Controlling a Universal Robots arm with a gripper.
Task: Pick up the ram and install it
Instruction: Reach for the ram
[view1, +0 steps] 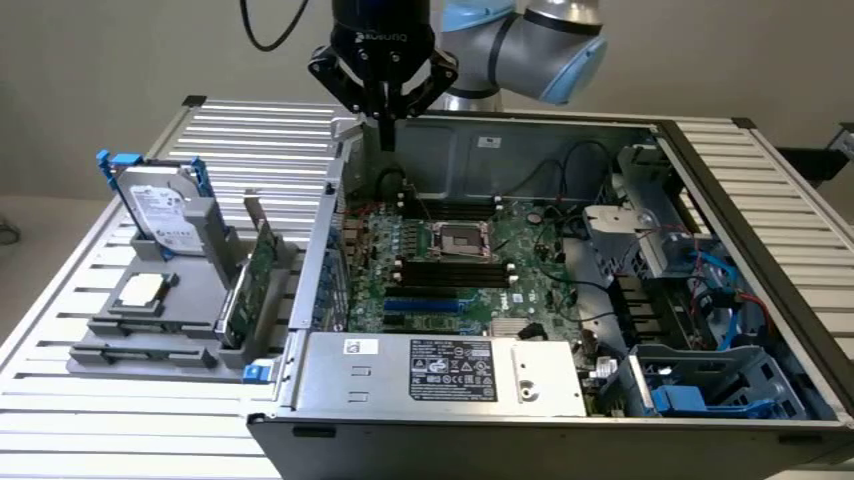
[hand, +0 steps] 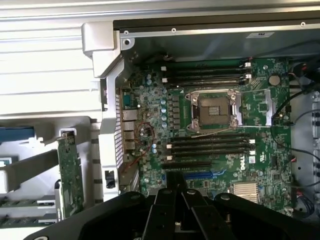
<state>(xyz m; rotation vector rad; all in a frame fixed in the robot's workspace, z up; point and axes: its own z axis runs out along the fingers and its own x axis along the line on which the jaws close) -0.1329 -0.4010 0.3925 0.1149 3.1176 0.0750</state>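
Over the open computer case (view1: 534, 150), its motherboard (view1: 454, 290) lying bared for fitting, and beside the grey fixture (view1: 134, 330) presenting parts for pickup, we are hanging our gripper (view1: 387, 130), fingers pressed together on nothing. The ram (hand: 25, 205) is resting in that fixture, untouched.

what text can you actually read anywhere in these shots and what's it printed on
"DELL": white letters on the motherboard, near the long black slots.
Lettering on the gripper body: "ROBOTIQ", upside down.
power supply label: print too small to read.
hard drive label: too small to read.
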